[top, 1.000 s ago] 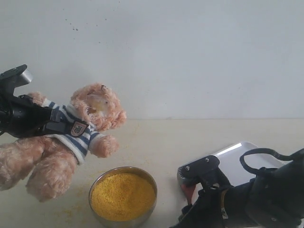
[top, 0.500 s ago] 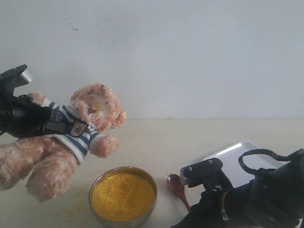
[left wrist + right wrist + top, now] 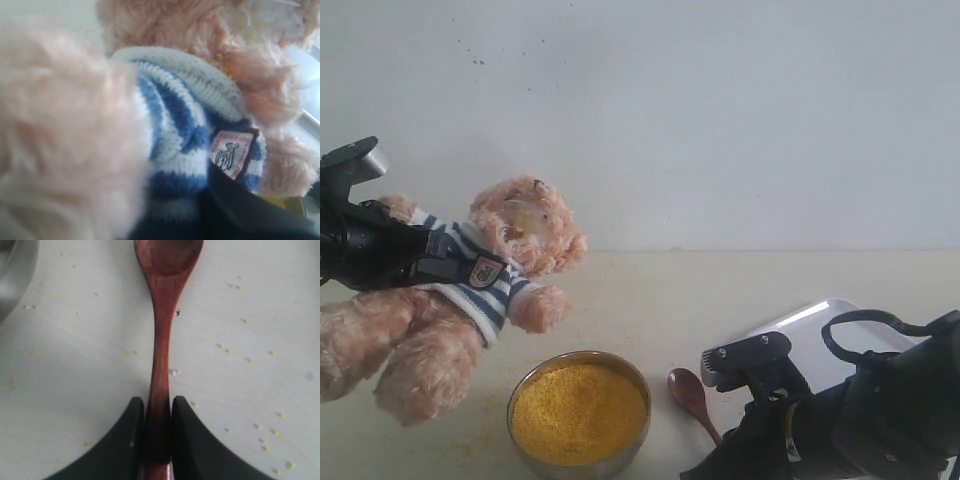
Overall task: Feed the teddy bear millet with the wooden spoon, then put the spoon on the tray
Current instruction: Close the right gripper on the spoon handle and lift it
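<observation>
Lower right, the right hand (image 3: 157, 402) pinches the spoon (image 3: 162, 305) by its handle on the bench (image 3: 720, 290) beside the millet (image 3: 578, 410), while the left hand (image 3: 435, 257) grips the bear (image 3: 515, 245) at left; next, likely, lift and scoop.

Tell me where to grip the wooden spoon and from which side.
Grip the wooden spoon by its thin straight handle, away from the oval bowl, from above, right gripper closing across its narrow width; it lies flat on the table.

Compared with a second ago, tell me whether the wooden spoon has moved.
Yes. The wooden spoon has shifted toward the metal bowl of millet, its head now clear of the right gripper.
</observation>
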Tool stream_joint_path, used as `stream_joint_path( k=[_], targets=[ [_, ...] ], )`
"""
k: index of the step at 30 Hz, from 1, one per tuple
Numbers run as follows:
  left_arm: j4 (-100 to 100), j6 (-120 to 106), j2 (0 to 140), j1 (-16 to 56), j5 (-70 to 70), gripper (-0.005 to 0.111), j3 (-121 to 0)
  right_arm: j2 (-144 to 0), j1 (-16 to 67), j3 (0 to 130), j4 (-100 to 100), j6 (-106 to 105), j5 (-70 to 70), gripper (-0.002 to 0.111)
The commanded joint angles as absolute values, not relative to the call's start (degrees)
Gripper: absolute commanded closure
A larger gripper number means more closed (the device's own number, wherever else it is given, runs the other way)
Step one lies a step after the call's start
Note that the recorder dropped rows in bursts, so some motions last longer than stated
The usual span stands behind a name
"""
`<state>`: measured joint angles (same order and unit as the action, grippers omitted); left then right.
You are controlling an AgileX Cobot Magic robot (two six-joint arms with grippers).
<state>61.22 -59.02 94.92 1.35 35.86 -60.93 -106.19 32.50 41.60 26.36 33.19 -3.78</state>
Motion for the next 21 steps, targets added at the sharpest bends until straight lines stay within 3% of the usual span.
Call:
stream_joint_path(
  k=[1,15,21],
  targets=[
    [61.8,-58.7,94.5,1.3,34.3,0.103,-61.4,-105.5,32.5,41.2,26.0,32.9,-0.9,0.108],
    [70.2,-56.3,94.5,-3.8,35.1,0.103,-60.5,-89.6,31.1,41.3,26.1,27.8,6.7,0.109],
    [72.3,-58.8,94.5,-5.1,32.1,0.103,-55.8,-82.2,30.5,47.6,25.5,17.1,28.6,0.109]
  ],
)
